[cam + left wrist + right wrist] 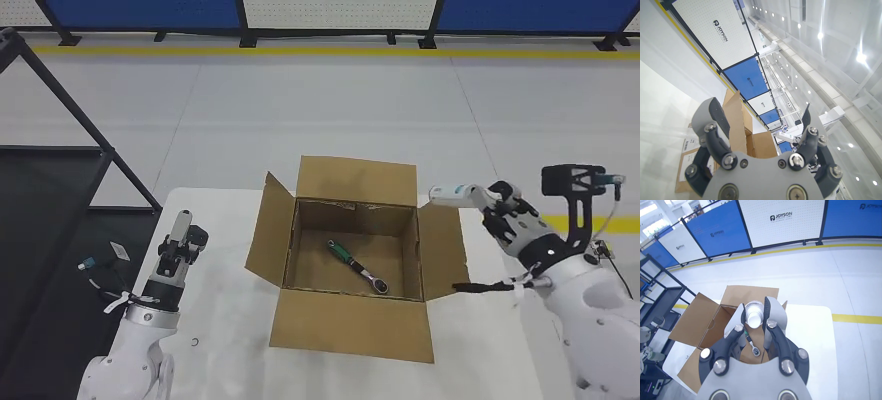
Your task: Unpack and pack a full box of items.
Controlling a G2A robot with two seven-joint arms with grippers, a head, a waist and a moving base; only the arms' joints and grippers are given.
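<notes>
White tabletop (220, 300) carries the work, with fenced panels beyond. The right gripper (755, 303) pinches a small white bottle (753, 318) between its pads, cap toward the wrist, level in the air above the right flap of the open cardboard box (350, 180). On the box floor a green-handled wrench (357, 267) lies diagonally. The left gripper (761, 106) is spread wide and empty, pointing upward, well apart from the box's left flap. Whichever way the bottle travels, a round body on flat pads probably wants a firm pinch and enough height to clear the flap. If packing, bare floor beside the wrench looks the safest landing.
</notes>
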